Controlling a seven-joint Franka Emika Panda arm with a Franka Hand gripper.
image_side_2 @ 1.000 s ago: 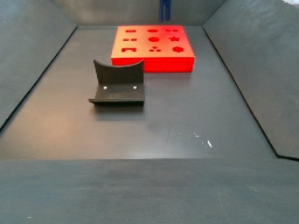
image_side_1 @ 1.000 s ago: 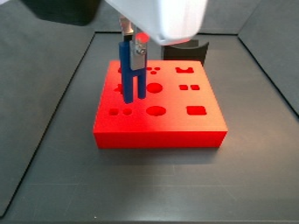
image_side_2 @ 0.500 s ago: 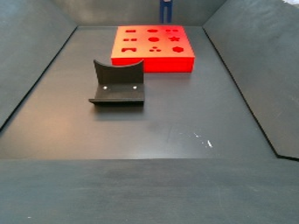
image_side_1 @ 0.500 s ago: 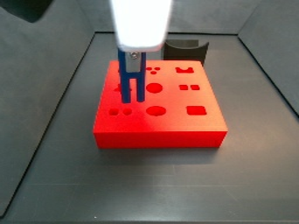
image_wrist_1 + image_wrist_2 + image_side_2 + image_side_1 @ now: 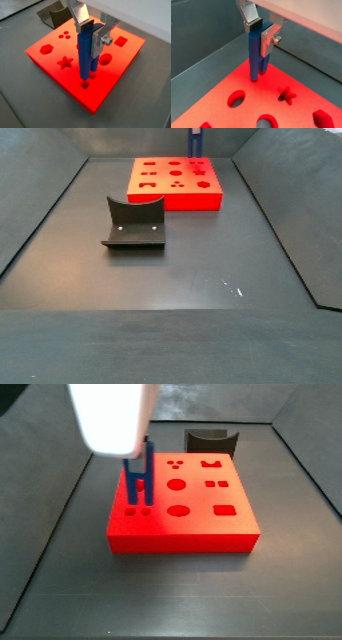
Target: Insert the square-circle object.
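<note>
My gripper (image 5: pixel 92 31) is shut on the upper end of the square-circle object (image 5: pixel 85 55), a slim bright-blue peg with two prongs, held upright. Both show in a wrist view too: the gripper (image 5: pixel 262 30) and the peg (image 5: pixel 256 55). The peg hangs over the red block (image 5: pixel 123 55), its prong tips at or just above two small holes (image 5: pixel 136 511) near the block's front left corner. I cannot tell whether the tips are in the holes. In a side view the peg (image 5: pixel 138 479) hangs under my white gripper body (image 5: pixel 114 414). Only the peg's lower part (image 5: pixel 195 140) shows at the frame's top edge.
The red block (image 5: pixel 187 529) has several shaped holes, among them a star (image 5: pixel 65 62) and a hexagon (image 5: pixel 45 49). The dark fixture (image 5: pixel 134 223) stands on the grey floor apart from the block (image 5: pixel 201 198). Sloping grey walls bound the floor.
My gripper has moved with the peg toward the block's front left corner and lower. The prong tips have come down closer to the two small holes.
</note>
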